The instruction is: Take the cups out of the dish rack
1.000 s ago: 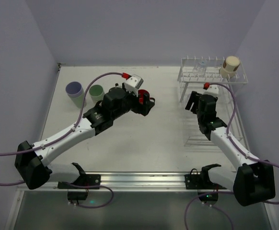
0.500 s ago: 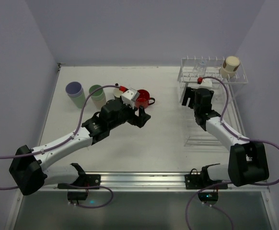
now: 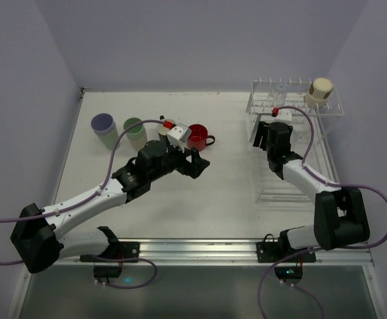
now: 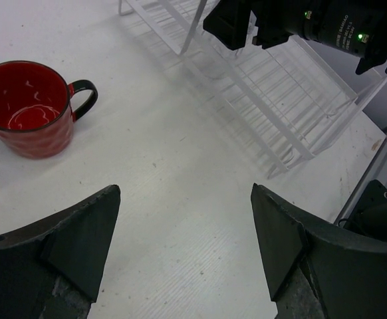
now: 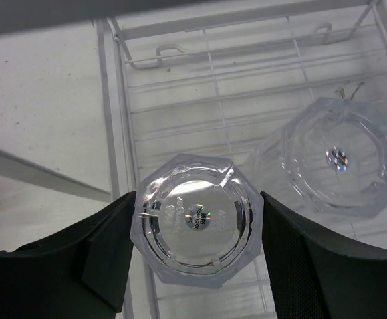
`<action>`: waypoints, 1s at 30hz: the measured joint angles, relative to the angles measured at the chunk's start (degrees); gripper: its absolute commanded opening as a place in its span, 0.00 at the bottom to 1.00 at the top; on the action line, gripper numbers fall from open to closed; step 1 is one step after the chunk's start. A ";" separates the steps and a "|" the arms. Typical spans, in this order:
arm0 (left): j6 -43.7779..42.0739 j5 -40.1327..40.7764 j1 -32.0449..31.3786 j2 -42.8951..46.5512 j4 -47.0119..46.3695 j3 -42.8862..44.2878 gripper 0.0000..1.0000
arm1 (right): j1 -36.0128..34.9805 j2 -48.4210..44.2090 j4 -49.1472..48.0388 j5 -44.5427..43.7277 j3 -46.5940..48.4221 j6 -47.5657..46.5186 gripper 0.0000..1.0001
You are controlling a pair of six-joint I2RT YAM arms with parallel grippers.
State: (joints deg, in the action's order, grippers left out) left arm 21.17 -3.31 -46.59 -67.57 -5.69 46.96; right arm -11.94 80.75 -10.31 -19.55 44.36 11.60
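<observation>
Two clear glasses sit on the wires of the dish rack [image 3: 273,100]: the right gripper [image 5: 195,211] has its jaws closed against both sides of the first glass [image 5: 193,232], with the second glass [image 5: 336,159] just beside it. Left gripper [image 4: 183,246] hangs over the table [image 4: 180,166], jaws wide apart and empty, with the red mug [image 4: 27,106] upright near it. One beige tumbler [image 3: 320,92] sits on the rack's top tier.

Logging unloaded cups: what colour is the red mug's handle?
Black; the handle shows best in the left wrist view.
</observation>
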 measured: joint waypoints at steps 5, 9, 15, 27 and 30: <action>1.36 -1.51 -0.11 0.22 -0.74 -0.02 0.80 | -0.39 -11.15 -0.52 -1.38 -7.80 3.21 0.30; 3.43 -3.78 -0.20 0.87 -2.14 -0.72 0.79 | -1.36 -21.70 -1.16 -1.51 -12.39 5.81 0.29; 8.68 -8.66 -0.39 1.57 -7.34 -3.93 0.78 | -2.10 -38.38 -0.26 3.10 -17.05 11.19 0.29; 22.91 -18.49 -0.44 -2.62 -28.98 -10.23 0.75 | -6.58 -47.87 -12.37 33.53 -24.46 37.38 0.29; 25.16 -20.11 -0.44 -4.55 -33.20 -10.29 0.73 | -9.49 -44.30 -16.17 37.24 -24.79 41.20 0.29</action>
State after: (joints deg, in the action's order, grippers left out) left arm 46.33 -23.42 -47.03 -72.12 -38.89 36.67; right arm -21.43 36.45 -26.48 17.69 19.57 52.80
